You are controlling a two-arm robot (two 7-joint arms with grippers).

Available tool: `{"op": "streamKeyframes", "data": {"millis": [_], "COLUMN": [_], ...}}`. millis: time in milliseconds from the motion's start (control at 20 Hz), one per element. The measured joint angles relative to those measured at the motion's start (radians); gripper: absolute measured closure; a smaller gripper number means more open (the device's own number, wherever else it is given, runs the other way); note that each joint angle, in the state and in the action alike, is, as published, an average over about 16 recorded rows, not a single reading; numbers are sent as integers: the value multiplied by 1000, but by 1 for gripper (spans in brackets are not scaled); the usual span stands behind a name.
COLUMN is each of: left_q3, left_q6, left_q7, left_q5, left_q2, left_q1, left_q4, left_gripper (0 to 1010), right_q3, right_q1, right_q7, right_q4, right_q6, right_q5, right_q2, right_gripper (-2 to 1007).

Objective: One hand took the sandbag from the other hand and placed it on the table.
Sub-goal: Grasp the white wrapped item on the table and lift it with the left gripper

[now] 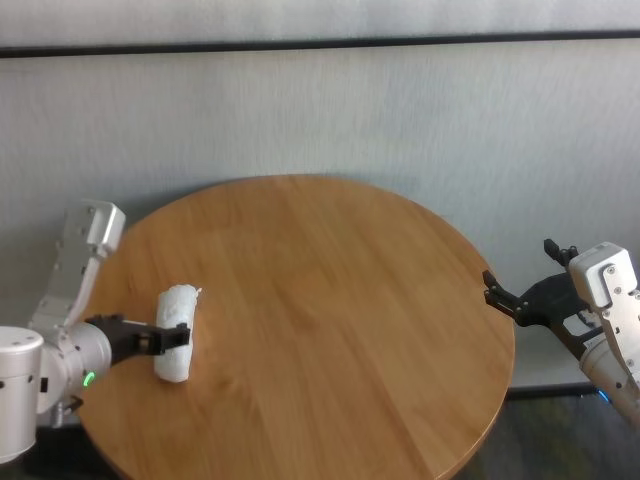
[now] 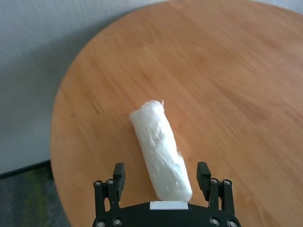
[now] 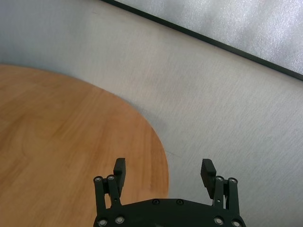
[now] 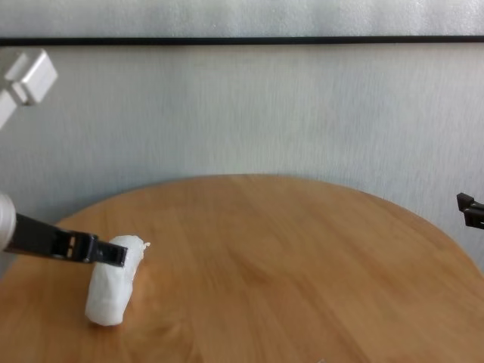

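The white, lumpy sandbag (image 1: 175,345) (image 2: 160,146) (image 4: 110,291) lies on the round wooden table (image 1: 340,300) (image 4: 302,257) near its left edge, with its twisted tip pointing away from the arm. My left gripper (image 1: 178,336) (image 2: 161,168) (image 4: 113,255), the hand with the green light, is open. Its fingers straddle the bag's near end with a gap on each side. My right gripper (image 1: 520,270) (image 3: 163,165) (image 4: 467,209), the hand with the blue light, hangs open and empty just off the table's right edge.
A grey wall stands behind the table, with a dark strip (image 1: 320,43) running along it. The table's wood top (image 2: 236,71) (image 3: 57,132) stretches bare between the two arms.
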Motion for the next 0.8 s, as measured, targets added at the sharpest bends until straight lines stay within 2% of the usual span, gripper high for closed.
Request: {"op": "streamKeyframes", "data": {"millis": [300, 800], "left_q3": [14, 26], "left_q6": [24, 20], "left_q7": [11, 3], "left_q5": [27, 57], "left_q2": [-25, -52], "left_q1": [-18, -39], "left_q4": [32, 92], "left_gripper": [10, 10], "right_q3": [0, 0], "right_q1": [0, 0], "right_q7": [0, 0], "right_q4": [0, 0], "right_q6": [0, 0], "right_q5": [0, 0], "right_q2": [0, 0], "right_gripper": [4, 4]}}
